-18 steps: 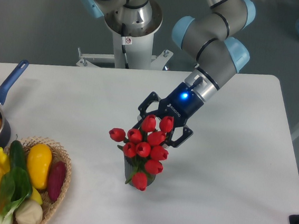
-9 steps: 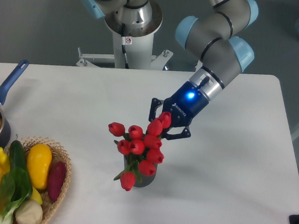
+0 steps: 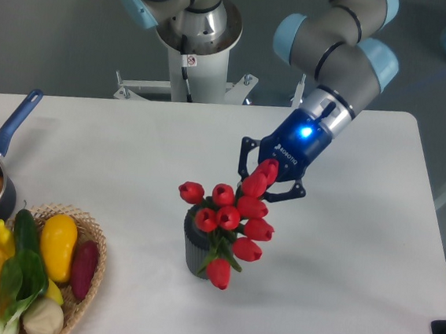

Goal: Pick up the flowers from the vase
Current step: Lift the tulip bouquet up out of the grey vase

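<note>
Gripper (image 3: 268,177) just right of frame centre, black fingers (image 3: 248,155) closed on the stems behind the topmost red blooms of the flowers (image 3: 229,221). Trailing from that grip down and to the left, bunch tilted, long axis running diagonally toward the vase (image 3: 198,247) at lower centre, stems seemingly not yet clear of its mouth. Judged need: lift up and to the right along that axis.

The arm reaches down from the upper right — grey links, pale blue joint caps — ending in a black gripper (image 3: 268,177) with a blue light lit just above it. Its fingers (image 3: 248,155) angle down-left, closed on the flowers (image 3: 230,215) at their stems.
</note>
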